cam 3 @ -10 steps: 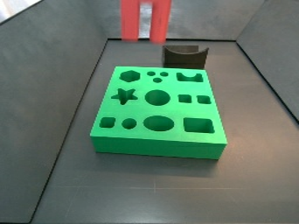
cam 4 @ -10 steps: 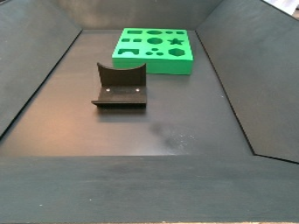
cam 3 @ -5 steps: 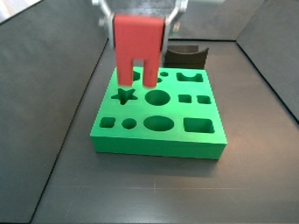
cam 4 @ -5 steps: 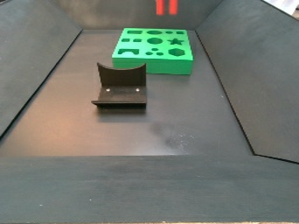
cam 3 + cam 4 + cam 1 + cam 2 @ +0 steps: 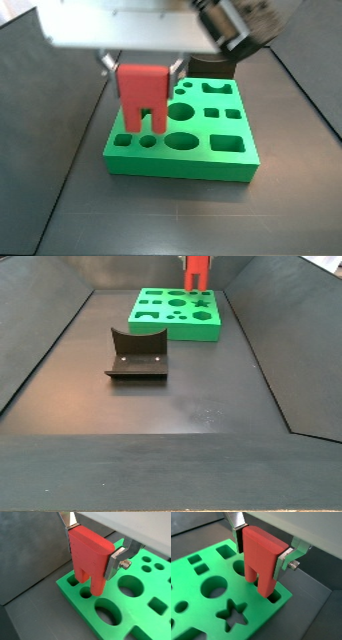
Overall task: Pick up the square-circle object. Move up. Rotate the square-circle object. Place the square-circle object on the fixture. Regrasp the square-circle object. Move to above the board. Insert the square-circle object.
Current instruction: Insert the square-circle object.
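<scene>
Dark grey, matte floor (image 5: 201, 406) with sloped dark walls bounds your workspace in both side views; a faint scuffed patch shows on the floor in front of the fixture (image 5: 138, 353).

Board (image 5: 187, 135): bright green slab, smooth plastic look, with star, round, square and hexagon holes. It lies flat at the far end of the bay in a side view (image 5: 177, 312), with the fixture nearer the camera and apart from it. The fixture is dark, with a curved notch in its upright and a flat base plate.

Square-circle object (image 5: 90, 557): bright red, a flat-sided block with two narrower prongs pointing down. You see it upright in both wrist views (image 5: 261, 559), pinched between the silver plates of the gripper (image 5: 93, 549); the jaws press on its two opposite flat sides. Its two equally long prongs hover above the board, short of the small holes near the board's edge; they have not entered.

In a side view the gripper (image 5: 144, 75) hangs over the board's left part, near the star hole. Open floor lies left, right and in front of the board.
</scene>
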Controlling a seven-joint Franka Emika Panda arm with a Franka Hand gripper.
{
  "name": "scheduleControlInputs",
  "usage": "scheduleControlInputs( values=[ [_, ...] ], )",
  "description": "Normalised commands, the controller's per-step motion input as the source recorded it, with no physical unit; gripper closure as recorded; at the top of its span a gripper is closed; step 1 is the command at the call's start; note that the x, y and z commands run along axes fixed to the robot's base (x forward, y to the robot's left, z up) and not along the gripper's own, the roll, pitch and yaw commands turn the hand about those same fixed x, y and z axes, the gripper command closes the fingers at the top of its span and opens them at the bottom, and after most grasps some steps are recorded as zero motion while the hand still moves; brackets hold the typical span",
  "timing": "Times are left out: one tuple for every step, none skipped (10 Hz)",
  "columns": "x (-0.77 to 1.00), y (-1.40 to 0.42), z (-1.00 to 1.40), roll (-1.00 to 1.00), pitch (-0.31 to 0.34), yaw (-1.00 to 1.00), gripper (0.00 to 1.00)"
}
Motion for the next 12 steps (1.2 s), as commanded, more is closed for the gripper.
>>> scheduleControlInputs(
  values=[
    [-0.27, -0.07, -0.27, 0.0, -0.099, 0.1, 1.0],
    [-0.27, -0.06, -0.2, 0.0, -0.076, 0.06, 1.0],
    [-0.31, -0.08, -0.17, -0.01, -0.084, 0.04, 1.0],
    [-0.29, -0.12, -0.16, -0.02, -0.073, 0.01, 1.0],
    [-0.11, -0.13, -0.18, -0.03, -0.03, 0.0, 1.0],
    [-0.01, -0.14, -0.21, -0.01, 0.0, 0.0, 1.0],
    [0.07, -0.13, -0.25, 0.0, 0.0, 0.0, 1.0],
    [0.2, -0.02, -0.25, 0.04, 0.053, 0.0, 1.0],
    [0.23, 0.0, -0.24, 0.07, 0.07, 0.0, 1.0],
    [0.3, 0.0, -0.26, 0.14, 0.101, 0.0, 1.0],
    [0.22, 0.05, -0.25, 0.16, 0.107, 0.0, 1.0],
    [0.0, 0.04, -0.25, 0.16, 0.044, 0.0, 1.0]
  ],
)
